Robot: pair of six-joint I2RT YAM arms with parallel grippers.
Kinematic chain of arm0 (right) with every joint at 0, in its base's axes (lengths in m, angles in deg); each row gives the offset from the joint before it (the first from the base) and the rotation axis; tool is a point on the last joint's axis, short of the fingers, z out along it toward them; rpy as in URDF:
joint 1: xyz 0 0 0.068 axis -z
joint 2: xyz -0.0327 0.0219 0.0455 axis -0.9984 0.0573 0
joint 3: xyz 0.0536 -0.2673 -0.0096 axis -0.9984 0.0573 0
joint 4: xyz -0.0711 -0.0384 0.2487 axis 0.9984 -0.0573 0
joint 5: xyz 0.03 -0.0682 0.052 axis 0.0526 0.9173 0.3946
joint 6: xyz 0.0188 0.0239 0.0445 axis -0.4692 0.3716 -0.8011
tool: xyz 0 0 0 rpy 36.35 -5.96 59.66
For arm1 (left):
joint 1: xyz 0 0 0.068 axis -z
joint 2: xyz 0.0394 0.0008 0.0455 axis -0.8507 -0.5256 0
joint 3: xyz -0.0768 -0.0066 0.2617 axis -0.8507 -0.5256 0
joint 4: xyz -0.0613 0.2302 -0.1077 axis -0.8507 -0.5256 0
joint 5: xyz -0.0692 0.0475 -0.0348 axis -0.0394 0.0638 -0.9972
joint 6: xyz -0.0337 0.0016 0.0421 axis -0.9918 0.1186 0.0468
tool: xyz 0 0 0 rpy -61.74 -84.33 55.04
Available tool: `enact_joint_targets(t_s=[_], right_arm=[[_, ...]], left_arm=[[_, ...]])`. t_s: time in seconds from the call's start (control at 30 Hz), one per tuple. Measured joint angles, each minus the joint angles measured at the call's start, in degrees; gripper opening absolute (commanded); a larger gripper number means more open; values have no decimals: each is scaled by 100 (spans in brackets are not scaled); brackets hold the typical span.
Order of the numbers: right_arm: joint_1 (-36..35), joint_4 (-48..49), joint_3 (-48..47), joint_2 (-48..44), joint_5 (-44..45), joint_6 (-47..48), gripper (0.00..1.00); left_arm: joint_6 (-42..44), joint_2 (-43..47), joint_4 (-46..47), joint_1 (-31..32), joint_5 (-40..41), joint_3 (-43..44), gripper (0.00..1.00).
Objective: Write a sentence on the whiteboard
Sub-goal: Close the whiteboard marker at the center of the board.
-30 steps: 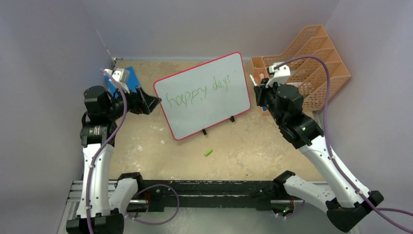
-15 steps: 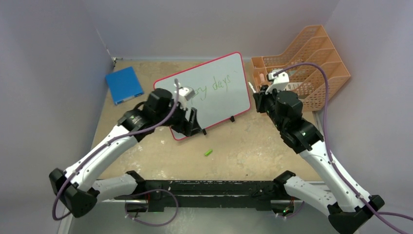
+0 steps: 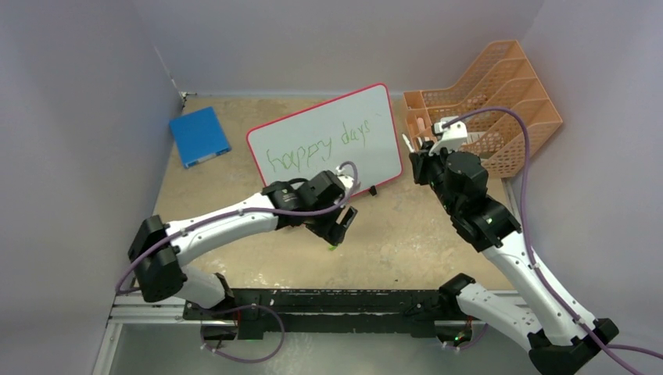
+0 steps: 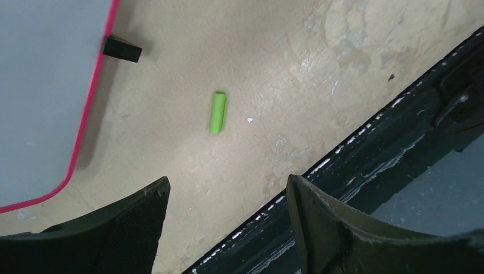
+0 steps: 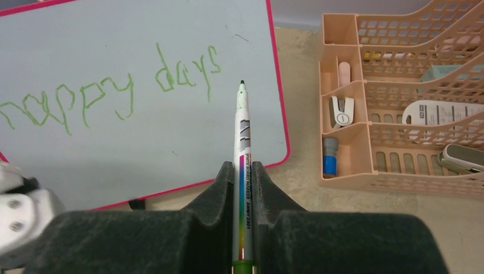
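The whiteboard (image 3: 328,152) with its red rim lies slanted on the table, and the green sentence (image 3: 313,152) "happy days" runs across it. My right gripper (image 3: 414,152) hovers at the board's right edge, shut on a whiteboard marker (image 5: 242,142). The marker's tip points at the board (image 5: 142,142) just right of the sentence (image 5: 114,91). My left gripper (image 3: 342,226) stands open in front of the board, over a small green cap (image 4: 217,112) lying on the table. Nothing is between its fingers (image 4: 142,217). One corner of the board (image 4: 45,85) and a black foot (image 4: 121,48) show beside the cap.
An orange mesh organiser (image 3: 489,109) with small office items stands at the back right, close to my right arm. A blue square pad (image 3: 198,136) lies at the back left. The black base rail (image 3: 328,301) runs along the near edge. Walls close in the sides.
My left arm has swung from beside the blue pad, across the board's front, down to the green cap near the table's front. The right gripper with the marker has barely moved.
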Motion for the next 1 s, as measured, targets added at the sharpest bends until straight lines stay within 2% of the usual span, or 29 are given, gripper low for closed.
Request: enact_joint_targets(t_s=[0.13, 0.4, 0.63, 1.0], right_arm=[[0, 55, 44, -17, 90, 2, 0], [0, 114, 157, -52, 107, 11, 0], [0, 116, 181, -57, 144, 26, 0], [0, 151, 184, -57, 177, 44, 0]], left_arm=[[-11, -605, -101, 284, 223, 136, 68], [37, -1665, -212, 321, 240, 507, 45], [166, -2350, -251, 317, 52, 828, 36], [278, -2710, -251, 59, -271, 905, 34]])
